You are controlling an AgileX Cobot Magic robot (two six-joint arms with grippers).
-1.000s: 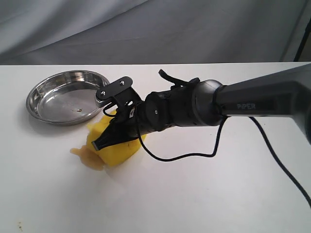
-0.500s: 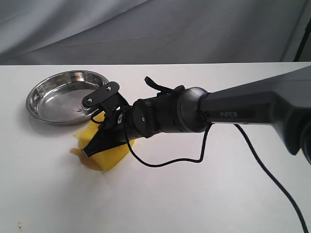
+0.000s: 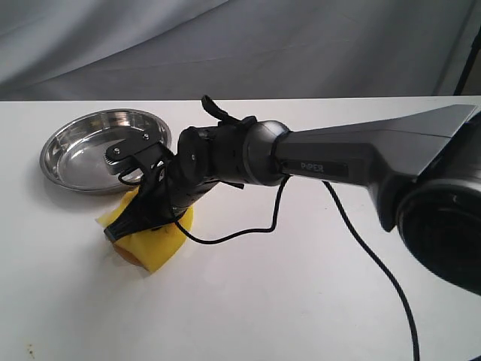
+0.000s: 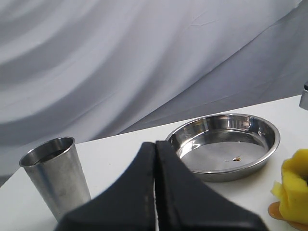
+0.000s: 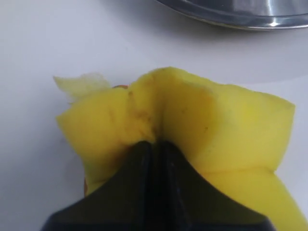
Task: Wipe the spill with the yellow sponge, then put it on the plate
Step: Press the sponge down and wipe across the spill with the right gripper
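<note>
At the left of the white desk (image 3: pixel 316 316) we see a round, shallow stainless-steel plate (image 3: pixel 71 162), its shiny floor bare but for a small brown speck (image 4: pixel 236 158). Just beside the plate's near rim, a thick bright yellow sponge (image 3: pixel 154 244) is pressed down on the desk. It sits over the amber-brown spill (image 4: pixel 277 210), of which only a thin edge shows from under the foam.

The right gripper (image 3: pixel 113 234) is clamped on the sponge. Our close view from that wrist shows its black jaws almost together, pinching the foam into a deep crease with yellow bulging out on both sides. From there the black right arm (image 3: pixel 361 162) stretches away to the right edge of the scene, a loose black cable (image 3: pixel 225 239) looping beneath it onto the desk.

The left gripper (image 4: pixel 155 144) appears only in its own wrist view, jaws pressed together with nothing between them. That view also takes in a tapered steel cup (image 4: pixel 55 173) standing upright on the desk, well apart from the plate. A grey cloth backdrop (image 3: pixel 225 45) hangs behind.
</note>
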